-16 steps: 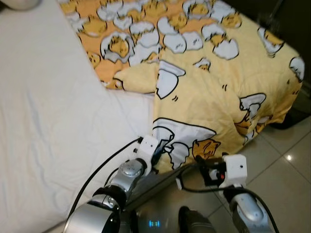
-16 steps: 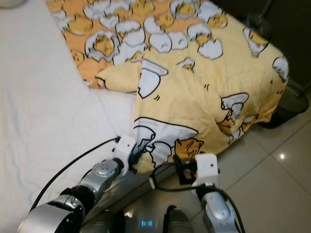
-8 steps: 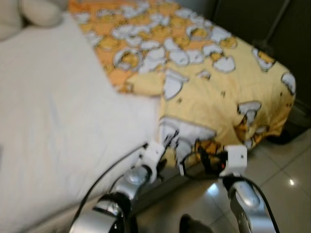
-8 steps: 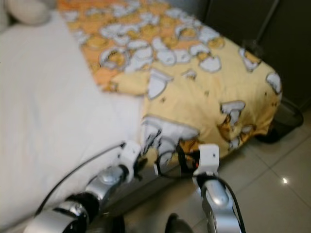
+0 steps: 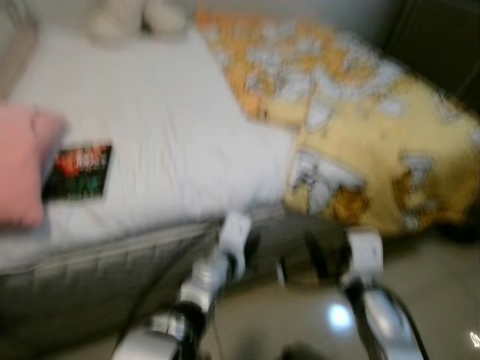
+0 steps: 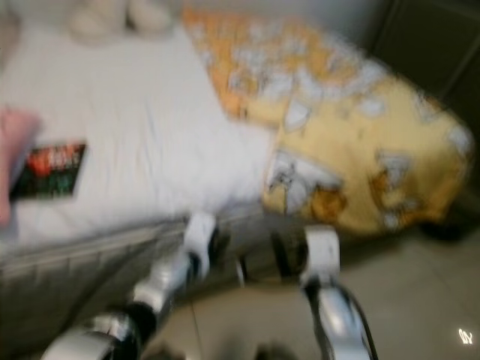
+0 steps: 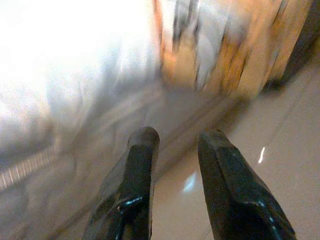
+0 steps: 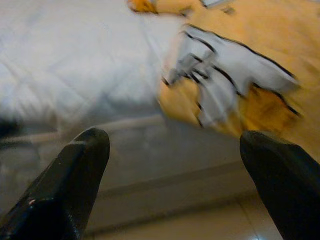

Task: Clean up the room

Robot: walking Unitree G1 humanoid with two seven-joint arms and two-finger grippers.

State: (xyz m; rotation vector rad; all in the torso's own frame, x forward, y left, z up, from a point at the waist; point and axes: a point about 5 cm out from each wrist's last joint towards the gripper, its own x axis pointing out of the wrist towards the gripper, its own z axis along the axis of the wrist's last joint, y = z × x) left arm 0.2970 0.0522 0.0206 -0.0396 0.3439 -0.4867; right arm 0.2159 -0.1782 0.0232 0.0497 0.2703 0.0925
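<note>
**Blurred bedside, both claws empty near a hanging blanket**

White sheet point(image 5: 172, 142) covers most of the bed across the upper left and centre of the head views, and every picture is smeared, so fine detail is lost. At the left edge lies a pink cushion point(image 5: 21, 176) with a dark book or packet point(image 5: 77, 171) just beside it; two pale pillows point(image 5: 135, 16) sit at the top. On the right, a yellow blanket point(image 5: 375, 150) with a white-and-orange print drapes over the bed's corner toward the tiled floor point(image 5: 442, 285).

Left gripper point(image 7: 172, 142) is low centre, in front of the mattress side, its fingers a narrow gap apart and holding nothing. Right gripper point(image 8: 175, 150) is to its right, fingers wide apart, empty, aimed at the blanket's hanging edge.

Risks as I judge them: with the view this blurred, a reach could miss the blanket hem and jab the mattress or bed frame. A pinch on one loose fold could drag the whole blanket off onto the floor. The cable at the left arm could also snag on the bed's edge
</note>
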